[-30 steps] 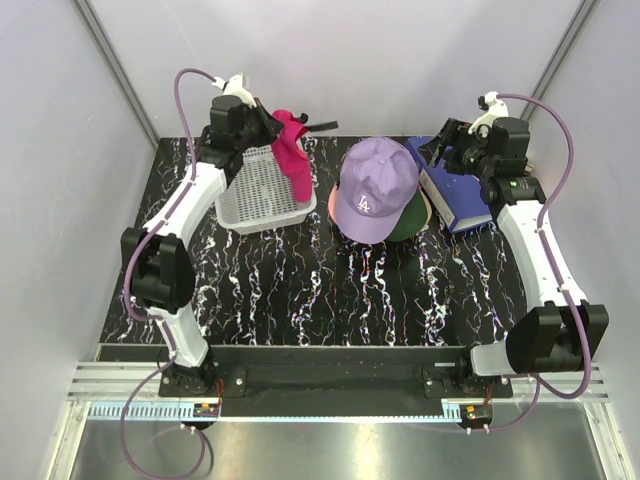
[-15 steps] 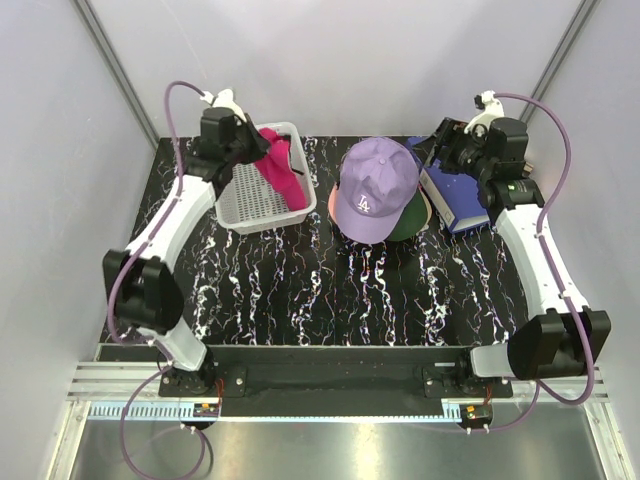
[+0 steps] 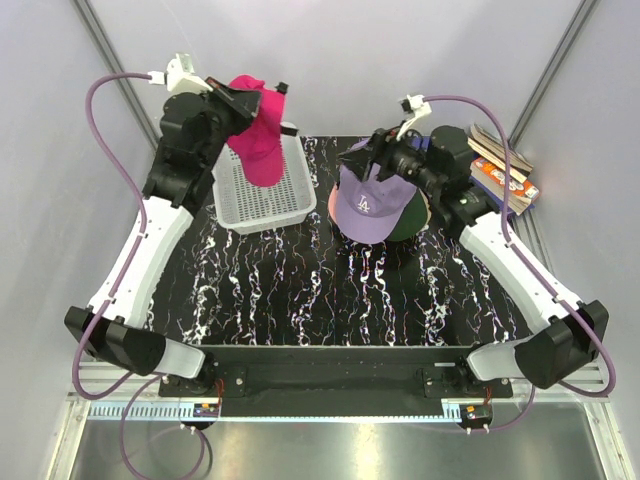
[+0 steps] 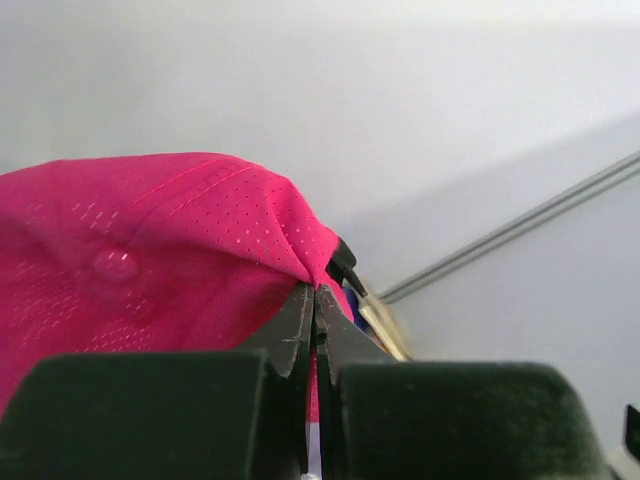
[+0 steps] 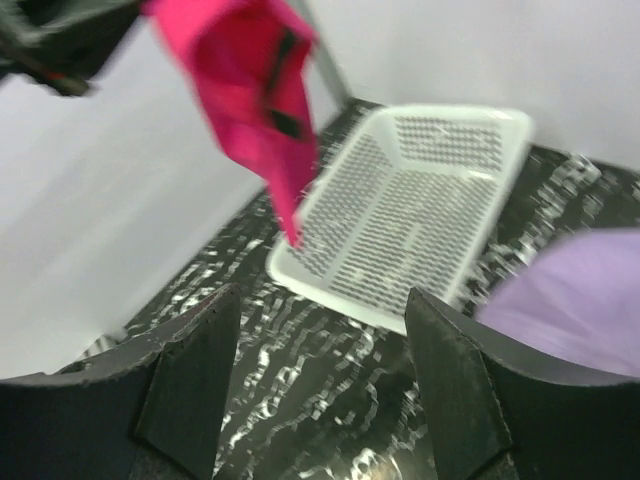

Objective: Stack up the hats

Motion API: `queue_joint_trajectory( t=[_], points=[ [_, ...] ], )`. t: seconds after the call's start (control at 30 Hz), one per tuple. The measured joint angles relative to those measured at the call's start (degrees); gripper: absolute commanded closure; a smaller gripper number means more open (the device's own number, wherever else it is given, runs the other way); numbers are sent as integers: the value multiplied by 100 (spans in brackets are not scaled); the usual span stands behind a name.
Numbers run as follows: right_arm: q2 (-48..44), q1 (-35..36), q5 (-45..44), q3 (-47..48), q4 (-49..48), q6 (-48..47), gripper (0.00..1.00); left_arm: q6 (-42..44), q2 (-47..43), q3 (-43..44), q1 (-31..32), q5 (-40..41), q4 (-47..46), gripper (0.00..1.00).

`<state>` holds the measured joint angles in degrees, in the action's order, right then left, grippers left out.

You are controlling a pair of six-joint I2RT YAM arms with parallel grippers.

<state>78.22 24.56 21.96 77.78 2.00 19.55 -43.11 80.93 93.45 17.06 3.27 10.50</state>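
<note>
My left gripper [image 3: 238, 103] is shut on the magenta hat [image 3: 257, 135] and holds it high in the air over the grey mesh basket [image 3: 262, 205]. In the left wrist view the fingers pinch the pink fabric [image 4: 150, 270]. The lavender hat [image 3: 368, 200] with a white logo tops a stack at the table's middle, with a dark green hat [image 3: 412, 222] and a light pink brim [image 3: 333, 203] under it. My right gripper [image 3: 372, 158] is open and empty, hovering over the back of the lavender hat. The right wrist view shows the hanging magenta hat [image 5: 255, 90] and the lavender hat [image 5: 570, 295].
The basket [image 5: 420, 200] holds nothing I can see. A stack of books [image 3: 502, 167] lies at the back right corner. White walls close the back and sides.
My left arm has lifted the magenta hat out of the basket, high into the air. My right gripper has swung left from over the books to above the lavender hat.
</note>
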Motion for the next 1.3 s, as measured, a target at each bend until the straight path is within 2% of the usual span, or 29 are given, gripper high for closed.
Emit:
queue_joint_trajectory(
  t=[0.23,0.43,0.7,1.1,1.17,1.27,1.3],
  points=[
    [0,761,-85,-293,-981,-136,25,-979,-17,-59,901,577,-358,100],
    [-2,876,-492,-914,-1246,-341,22,-1563,52,-22,1394,723,-855,100],
    [-127,879,-907,-1759,-1823,-568,20,-1862,315,271,1725,730,-1134,100],
    [-155,879,-1047,-2221,-2951,-501,20,-1897,442,629,1993,791,-1331,100],
    [-153,879,-1047,-2238,-3097,-496,23,-1917,444,634,2033,796,-1375,100],
    [-153,879,-1058,-2267,-3536,-455,42,-1947,468,680,2098,798,-1410,100],
    [-153,879,-1060,-2271,-3652,-461,56,-1947,476,695,2120,800,-1414,100]
  ],
)
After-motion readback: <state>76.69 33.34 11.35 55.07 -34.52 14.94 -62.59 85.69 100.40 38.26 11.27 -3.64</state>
